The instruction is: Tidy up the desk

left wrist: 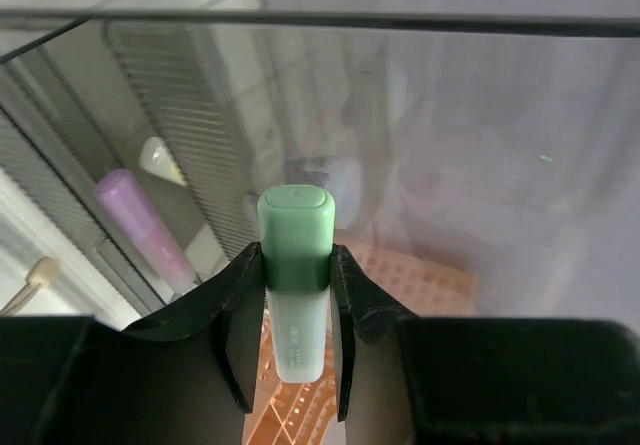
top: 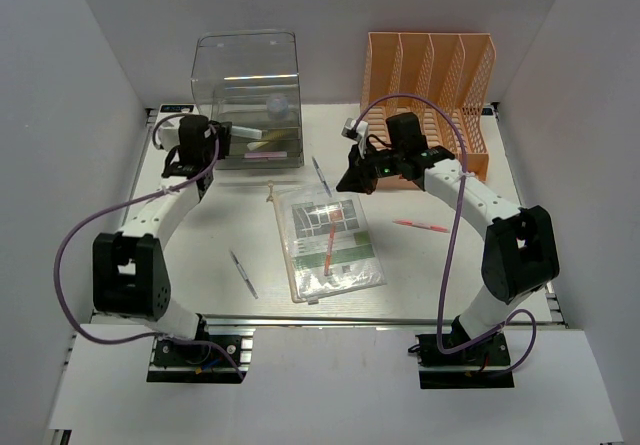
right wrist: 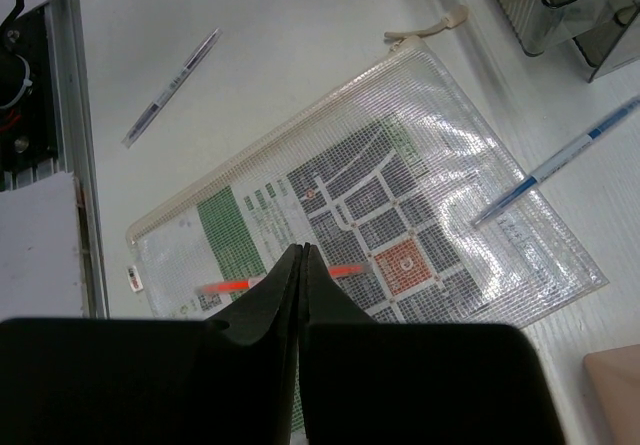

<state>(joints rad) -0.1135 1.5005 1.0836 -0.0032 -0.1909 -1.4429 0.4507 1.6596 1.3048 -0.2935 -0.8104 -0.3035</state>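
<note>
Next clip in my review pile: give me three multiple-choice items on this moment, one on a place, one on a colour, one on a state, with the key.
1. Where on the desk does the clear box stand?
A. far left
B. far right
C. near edge

2. What colour is the highlighter in the left gripper?
A. pink
B. green
C. blue

3. How is the right gripper?
A. wide open
B. shut on an object
C. shut, holding nothing

Key: 1 A, the top view shows it at the back on the left; 2 B, its cap is green in the left wrist view; 3 C, its fingers meet with nothing between them.
</note>
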